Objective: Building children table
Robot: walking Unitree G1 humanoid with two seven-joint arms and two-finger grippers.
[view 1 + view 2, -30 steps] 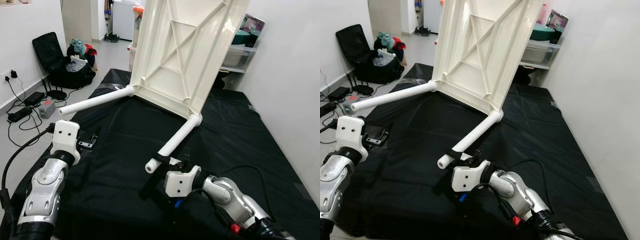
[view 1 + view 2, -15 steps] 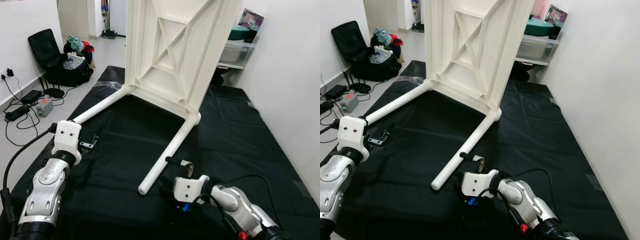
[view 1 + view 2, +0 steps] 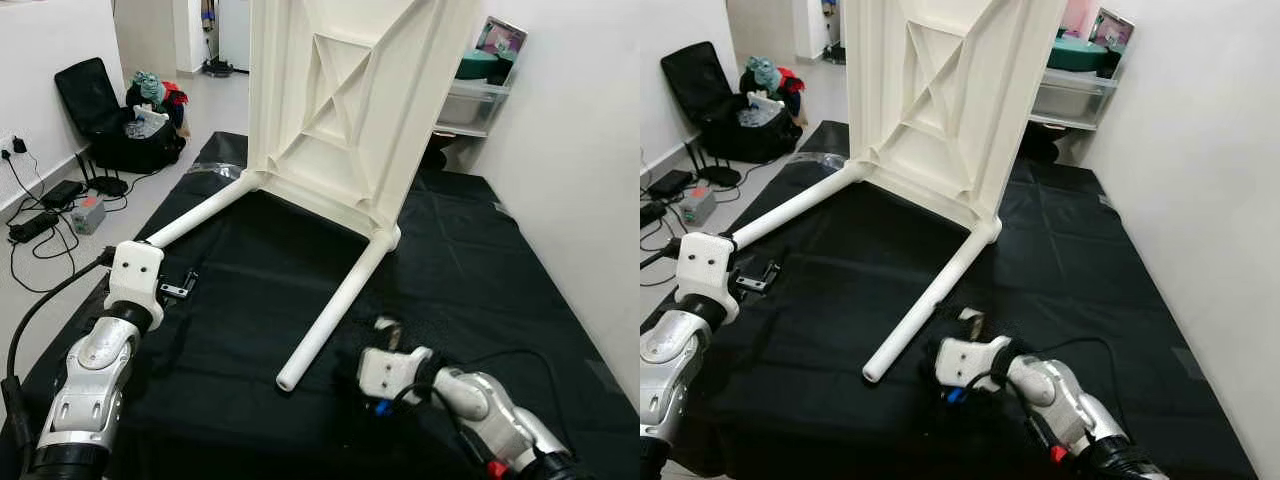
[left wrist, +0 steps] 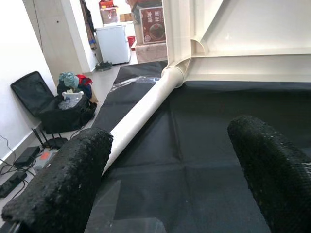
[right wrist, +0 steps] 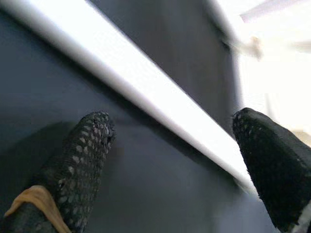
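Tabletop (image 3: 350, 90) tipped on edge, two legs on black mat (image 3: 470, 260) | right gripper (image 5: 170, 165) spread, empty, beside near leg (image 3: 335, 315) | left gripper (image 4: 175, 179) spread | we're moving right gripper away from leg.

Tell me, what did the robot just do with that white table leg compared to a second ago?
The right claw let go of the nearer table leg. That leg's free end, lifted a second ago, now rests on the black mat, and the claw has drawn back beside it, open. The white tabletop tipped steeper. The left claw stayed open beside the other leg.
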